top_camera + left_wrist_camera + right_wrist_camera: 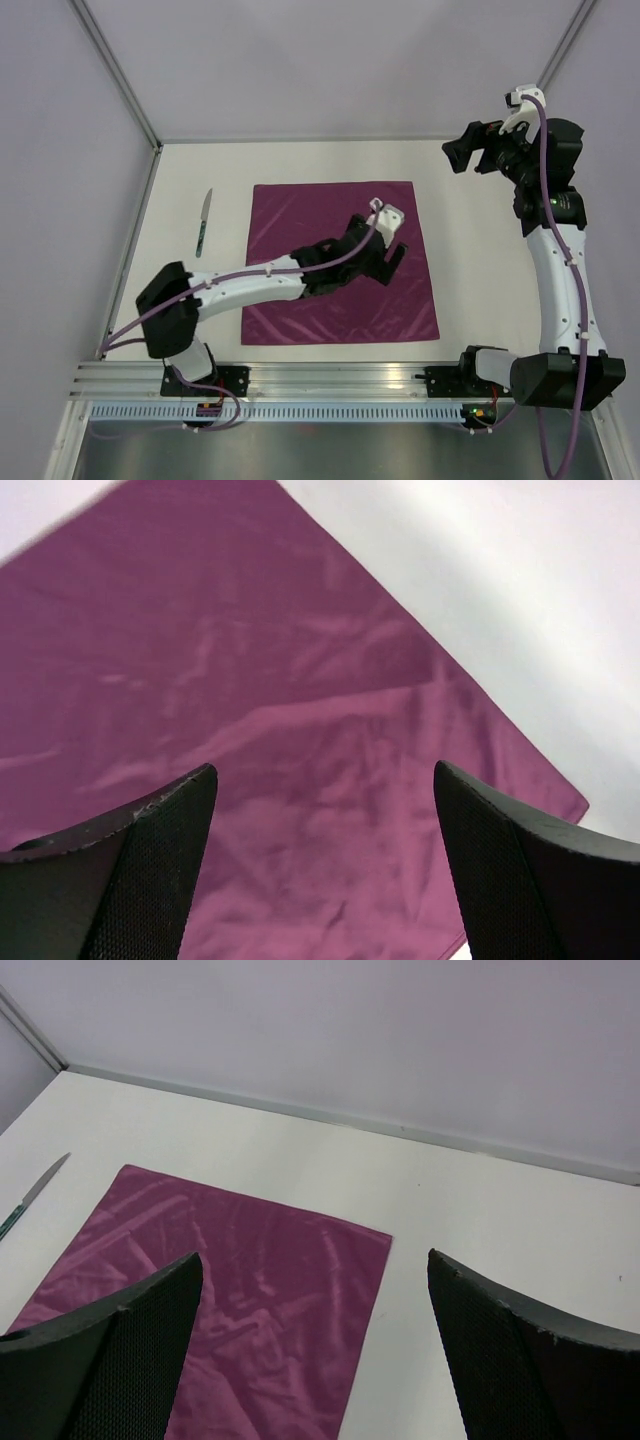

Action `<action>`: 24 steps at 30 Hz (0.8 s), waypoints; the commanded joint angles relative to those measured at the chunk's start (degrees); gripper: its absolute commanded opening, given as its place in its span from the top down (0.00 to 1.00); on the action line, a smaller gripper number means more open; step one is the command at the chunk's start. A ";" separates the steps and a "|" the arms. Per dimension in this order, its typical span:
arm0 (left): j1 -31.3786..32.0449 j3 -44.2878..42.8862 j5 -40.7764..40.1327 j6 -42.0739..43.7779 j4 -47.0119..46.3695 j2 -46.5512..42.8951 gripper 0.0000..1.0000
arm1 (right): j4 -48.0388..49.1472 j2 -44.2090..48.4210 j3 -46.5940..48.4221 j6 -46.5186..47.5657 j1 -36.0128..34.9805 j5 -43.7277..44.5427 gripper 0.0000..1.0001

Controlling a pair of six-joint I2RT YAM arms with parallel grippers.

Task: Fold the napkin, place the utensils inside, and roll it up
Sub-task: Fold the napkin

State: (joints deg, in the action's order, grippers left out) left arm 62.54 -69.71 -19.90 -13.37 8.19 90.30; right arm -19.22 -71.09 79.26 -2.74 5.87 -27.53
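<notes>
The napkin (300, 215) lies flat and unfolded on the white table, a dark magenta square with light creases. One utensil shows: a knife (204, 220) with a greenish handle, on the table left of the napkin. My left gripper (388, 262) hangs over the napkin's right half, open, with nothing between its fingers. In the left wrist view the napkin (250, 660) fills the space under the left gripper (325, 770). My right gripper (456, 160) is raised at the far right, open and empty. The right wrist view looks past the right gripper (313, 1255) at the napkin (230, 1250) and knife (30, 1195).
White table (480, 260) with pale walls on the left, back and right. Bare table surface lies right of the napkin. The arm bases sit on a metal rail (330, 378) at the near edge.
</notes>
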 commanded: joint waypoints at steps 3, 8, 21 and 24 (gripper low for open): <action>7.85 -7.09 -3.30 2.11 -6.87 12.16 0.14 | -3.10 1.74 1.33 -1.56 0.20 0.81 0.04; 14.70 -12.55 -3.66 2.91 -6.78 20.78 0.27 | -3.10 0.78 0.89 -2.35 0.20 0.55 0.05; 21.30 -18.44 1.53 0.89 -7.13 32.21 0.47 | -1.87 -0.19 -1.74 -2.09 0.20 0.64 0.07; 22.01 -19.67 1.62 0.97 -7.13 34.06 0.49 | -1.87 -0.19 -2.18 -2.00 0.20 0.46 0.07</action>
State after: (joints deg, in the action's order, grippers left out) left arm 83.77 -86.21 -19.35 -12.97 3.66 123.02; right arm -21.45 -71.31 77.65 -3.44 5.85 -27.29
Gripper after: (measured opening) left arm 0.517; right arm 0.935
